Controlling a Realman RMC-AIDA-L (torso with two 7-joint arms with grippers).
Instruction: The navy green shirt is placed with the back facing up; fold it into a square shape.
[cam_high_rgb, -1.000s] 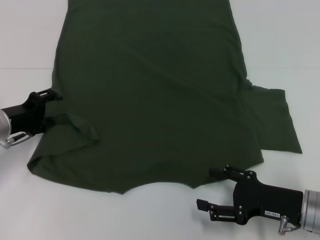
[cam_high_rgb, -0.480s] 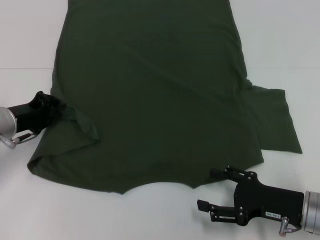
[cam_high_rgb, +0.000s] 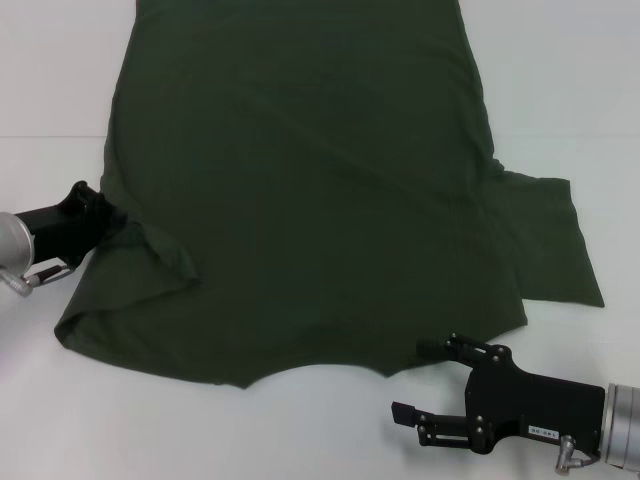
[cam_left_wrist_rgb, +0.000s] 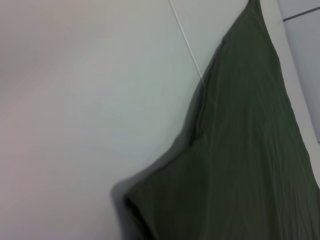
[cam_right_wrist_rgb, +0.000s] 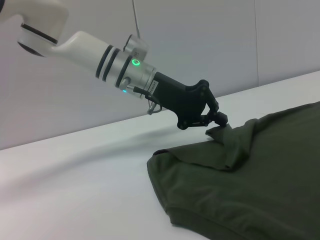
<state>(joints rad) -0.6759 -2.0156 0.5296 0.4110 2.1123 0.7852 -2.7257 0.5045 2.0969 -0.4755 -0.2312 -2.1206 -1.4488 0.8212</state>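
Observation:
The navy green shirt (cam_high_rgb: 300, 180) lies spread on the white table, collar edge toward me. Its right sleeve (cam_high_rgb: 550, 240) lies flat. Its left sleeve (cam_high_rgb: 150, 265) is folded in over the body. My left gripper (cam_high_rgb: 110, 222) is at the shirt's left edge, shut on a pinch of the sleeve cloth. The right wrist view shows that left gripper (cam_right_wrist_rgb: 220, 122) holding a small peak of shirt (cam_right_wrist_rgb: 250, 180) slightly raised. My right gripper (cam_high_rgb: 412, 380) hovers open above the table just short of the collar edge, with nothing between its fingers. The left wrist view shows only the shirt (cam_left_wrist_rgb: 250, 165) and table.
Bare white table (cam_high_rgb: 60, 400) surrounds the shirt on the left, right and near sides. A faint seam line (cam_high_rgb: 50, 137) crosses the table on the left. The shirt's far end runs out of the head view.
My left gripper has moved in to the shirt's left edge and shut on the sleeve cloth. The right gripper has stayed where it was.

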